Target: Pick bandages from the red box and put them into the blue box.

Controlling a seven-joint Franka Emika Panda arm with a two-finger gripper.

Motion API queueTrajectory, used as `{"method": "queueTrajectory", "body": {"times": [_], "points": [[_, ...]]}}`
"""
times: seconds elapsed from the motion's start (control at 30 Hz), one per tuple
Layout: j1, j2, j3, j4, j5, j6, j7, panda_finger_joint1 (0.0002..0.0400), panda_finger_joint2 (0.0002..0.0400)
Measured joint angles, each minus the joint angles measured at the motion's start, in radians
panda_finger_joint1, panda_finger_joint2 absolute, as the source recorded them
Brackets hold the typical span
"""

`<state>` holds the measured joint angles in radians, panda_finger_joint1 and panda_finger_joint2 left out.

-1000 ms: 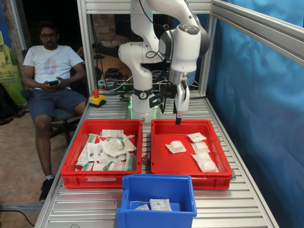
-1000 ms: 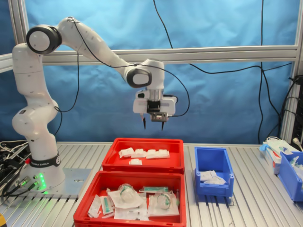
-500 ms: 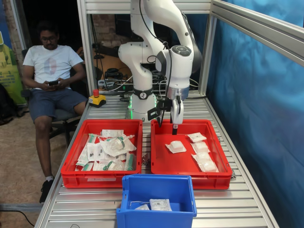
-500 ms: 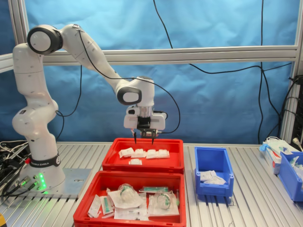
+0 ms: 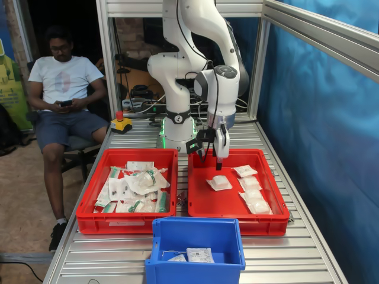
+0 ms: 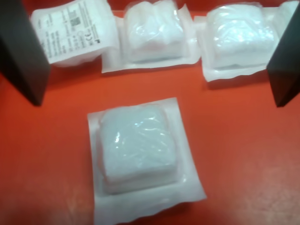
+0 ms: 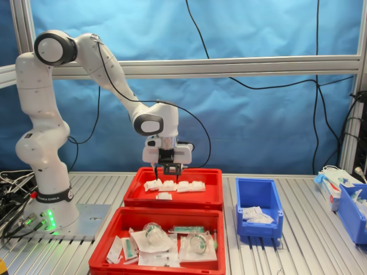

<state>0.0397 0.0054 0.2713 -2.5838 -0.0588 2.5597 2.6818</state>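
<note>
The red box (image 5: 237,223) (image 7: 172,201) holds several white bandages. One bandage (image 5: 219,182) (image 7: 164,196) (image 6: 138,150) lies alone on the red floor. The others sit in a row (image 5: 253,195) (image 7: 183,186) (image 6: 239,37) beside it. My gripper (image 5: 211,156) (image 7: 166,172) (image 6: 157,101) hangs open just above the box, over the lone bandage, with nothing between its dark fingers (image 6: 21,56). The blue box (image 5: 195,272) (image 7: 258,226) stands apart from the gripper and has a few packets at its bottom.
A second red crate (image 5: 127,223) (image 7: 155,266) full of green-marked packets stands beside the red box. A seated person (image 5: 62,89) and a red stop button (image 5: 121,123) are at the first exterior view's left. Another blue bin (image 7: 352,212) stands at the second exterior view's right.
The gripper has come down from well above the red box to just over its rim, shifting toward the arm's base. It stays open and empty.
</note>
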Motion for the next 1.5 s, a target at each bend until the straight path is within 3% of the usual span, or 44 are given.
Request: {"method": "queueTrajectory", "body": {"times": [0.4,0.8,1.5], "points": [[0.046,0.000,0.001,-0.063,0.012,0.058,0.000,0.0400,0.0400],[0.103,0.001,0.004,-0.083,0.058,0.071,0.000,0.0400,0.0400],[0.179,0.065,0.008,-0.088,0.073,0.171,0.000,0.0400,0.0400]]}}
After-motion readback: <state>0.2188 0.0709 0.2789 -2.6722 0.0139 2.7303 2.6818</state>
